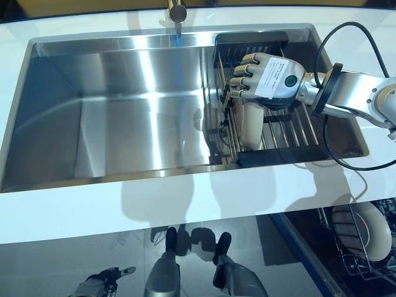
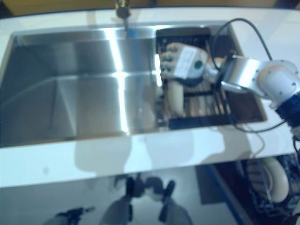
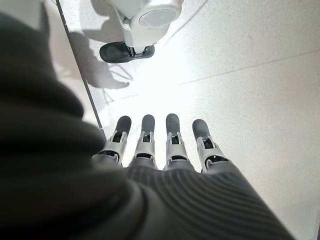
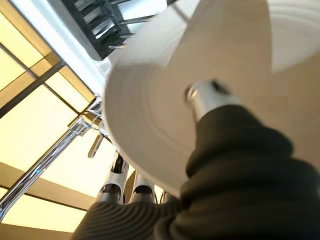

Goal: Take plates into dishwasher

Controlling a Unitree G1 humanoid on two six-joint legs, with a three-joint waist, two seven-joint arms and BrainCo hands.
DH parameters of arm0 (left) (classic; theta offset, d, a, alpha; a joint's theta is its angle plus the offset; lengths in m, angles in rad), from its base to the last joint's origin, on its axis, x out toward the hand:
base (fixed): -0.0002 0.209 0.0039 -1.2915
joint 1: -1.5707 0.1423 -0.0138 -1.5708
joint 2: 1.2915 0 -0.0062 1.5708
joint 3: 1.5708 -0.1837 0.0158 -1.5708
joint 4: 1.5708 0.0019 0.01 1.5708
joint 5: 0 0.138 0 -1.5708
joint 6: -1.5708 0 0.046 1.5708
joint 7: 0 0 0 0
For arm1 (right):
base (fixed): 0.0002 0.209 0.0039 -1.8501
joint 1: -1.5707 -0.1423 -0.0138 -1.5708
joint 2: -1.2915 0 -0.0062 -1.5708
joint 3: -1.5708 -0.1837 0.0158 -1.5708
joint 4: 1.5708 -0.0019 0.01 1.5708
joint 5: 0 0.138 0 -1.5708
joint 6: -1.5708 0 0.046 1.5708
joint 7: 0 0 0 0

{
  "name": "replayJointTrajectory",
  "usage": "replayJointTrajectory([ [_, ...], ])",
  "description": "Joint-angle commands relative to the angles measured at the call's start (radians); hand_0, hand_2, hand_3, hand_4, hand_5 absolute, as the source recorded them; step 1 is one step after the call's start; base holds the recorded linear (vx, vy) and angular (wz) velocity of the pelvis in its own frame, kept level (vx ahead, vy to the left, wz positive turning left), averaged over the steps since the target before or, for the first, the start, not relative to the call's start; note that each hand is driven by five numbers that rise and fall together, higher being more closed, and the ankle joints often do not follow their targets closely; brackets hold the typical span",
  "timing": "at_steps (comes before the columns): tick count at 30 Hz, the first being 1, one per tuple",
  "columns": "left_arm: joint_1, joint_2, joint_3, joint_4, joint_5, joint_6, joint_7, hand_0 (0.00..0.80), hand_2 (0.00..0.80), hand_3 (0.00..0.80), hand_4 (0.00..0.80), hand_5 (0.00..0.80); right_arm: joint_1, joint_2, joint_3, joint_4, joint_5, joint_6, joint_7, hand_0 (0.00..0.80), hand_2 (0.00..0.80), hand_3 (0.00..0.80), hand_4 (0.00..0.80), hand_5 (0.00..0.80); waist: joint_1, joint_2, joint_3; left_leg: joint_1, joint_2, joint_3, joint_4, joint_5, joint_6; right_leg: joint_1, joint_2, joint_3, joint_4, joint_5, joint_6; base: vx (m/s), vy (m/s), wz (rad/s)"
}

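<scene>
Plate (image 1: 250, 127) is standing on edge in the drying rack (image 1: 291, 133) inside the sink (image 1: 124, 111), directly beneath the right hand (image 1: 266, 77). That hand is curling fingers and thumb around the plate's rim, apparently for lifting it out. Left hand (image 3: 165, 145) is hanging low over the floor, fingers straight. Another plate (image 1: 371, 232) is sitting in the dishwasher rack (image 1: 356, 263), below-right.

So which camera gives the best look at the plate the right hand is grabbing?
The right wrist view: the plate fills it, pinched by the right hand. Both eye views show only its edge below the hand; the left wrist view shows none.
</scene>
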Motion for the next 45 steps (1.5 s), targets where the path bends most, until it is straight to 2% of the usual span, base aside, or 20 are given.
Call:
replayJointTrajectory([
  [1, -0.024, 0.043, -0.019, 0.010, -0.021, -0.006, -0.001, 0.000, 0.000, 0.000, 0.000, 0.000, -0.019, -0.015, 0.025, 0.002, -0.035, 0.013, -0.014, 0.800, 0.800, 0.800, 0.800, 0.800, 0.024, -0.028, 0.018, -0.039, -0.001, 0.035, -0.004, 0.011, -0.023, 0.028, -0.044, -0.014, -0.001, -0.016, 0.120, 0.000, 0.000, 0.00],
  [11, -0.018, 0.042, -0.013, 0.004, -0.015, 0.001, -0.007, 0.000, 0.000, 0.000, 0.000, 0.000, -0.019, -0.027, 0.013, -0.004, -0.067, 0.013, -0.030, 0.800, 0.800, 0.800, 0.800, 0.800, 0.016, -0.027, -0.006, -0.023, -0.002, 0.040, -0.004, 0.006, -0.022, 0.042, -0.045, -0.010, -0.001, -0.020, 0.121, 0.000, 0.000, 0.00],
  [14, -0.014, 0.044, -0.010, 0.008, -0.013, -0.002, -0.012, 0.000, 0.000, 0.000, 0.000, 0.000, -0.024, -0.033, 0.010, 0.002, -0.074, 0.041, -0.051, 0.800, 0.800, 0.800, 0.800, 0.800, 0.012, -0.030, -0.020, -0.012, -0.001, 0.043, -0.004, 0.003, -0.022, 0.050, -0.044, -0.006, -0.001, -0.022, 0.121, 0.000, 0.000, 0.00],
  [24, 0.020, 0.031, 0.001, 0.013, -0.002, -0.007, 0.009, 0.000, 0.000, 0.000, 0.000, 0.000, -0.071, -0.103, -0.026, 0.057, -0.032, 0.207, -0.166, 0.800, 0.800, 0.800, 0.800, 0.800, -0.017, -0.051, -0.106, 0.047, 0.003, 0.059, -0.004, -0.016, -0.024, 0.099, -0.034, 0.015, -0.001, -0.035, 0.126, 0.010, 0.001, -0.02],
  [27, 0.029, 0.026, 0.002, 0.014, -0.002, -0.009, 0.011, 0.000, 0.000, 0.000, 0.000, 0.000, -0.091, -0.118, -0.037, 0.065, -0.022, 0.239, -0.177, 0.800, 0.800, 0.800, 0.800, 0.800, -0.025, -0.050, -0.132, 0.065, 0.003, 0.064, -0.004, -0.022, -0.023, 0.113, -0.033, 0.022, -0.001, -0.038, 0.126, 0.030, 0.019, -0.09],
  [32, 0.052, 0.022, 0.004, 0.028, 0.013, -0.014, 0.012, 0.000, 0.000, 0.000, 0.000, 0.000, -0.150, -0.156, -0.029, 0.105, 0.021, 0.338, -0.175, 0.800, 0.800, 0.800, 0.800, 0.800, -0.044, -0.051, -0.191, 0.113, 0.007, 0.083, -0.004, -0.040, -0.022, 0.142, -0.029, 0.041, -0.001, -0.049, 0.126, 0.046, 0.021, -0.08],
  [40, 0.086, 0.026, 0.000, 0.054, 0.062, -0.035, -0.009, 0.000, 0.000, 0.000, 0.000, 0.000, -0.204, -0.241, 0.008, 0.195, 0.141, 0.473, -0.011, 0.800, 0.800, 0.800, 0.800, 0.800, -0.079, -0.058, -0.260, 0.170, 0.026, 0.132, -0.004, -0.059, -0.026, 0.158, -0.024, 0.077, -0.001, -0.048, 0.135, 0.039, -0.001, -0.21],
  [45, 0.094, 0.034, -0.012, 0.057, 0.086, -0.055, -0.020, 0.000, 0.000, 0.000, 0.000, 0.000, -0.214, -0.284, 0.031, 0.269, 0.223, 0.516, 0.064, 0.800, 0.800, 0.800, 0.800, 0.800, -0.104, -0.055, -0.277, 0.201, 0.035, 0.163, -0.004, -0.068, -0.027, 0.158, -0.017, 0.101, -0.001, -0.043, 0.137, 0.011, -0.010, -0.27],
])
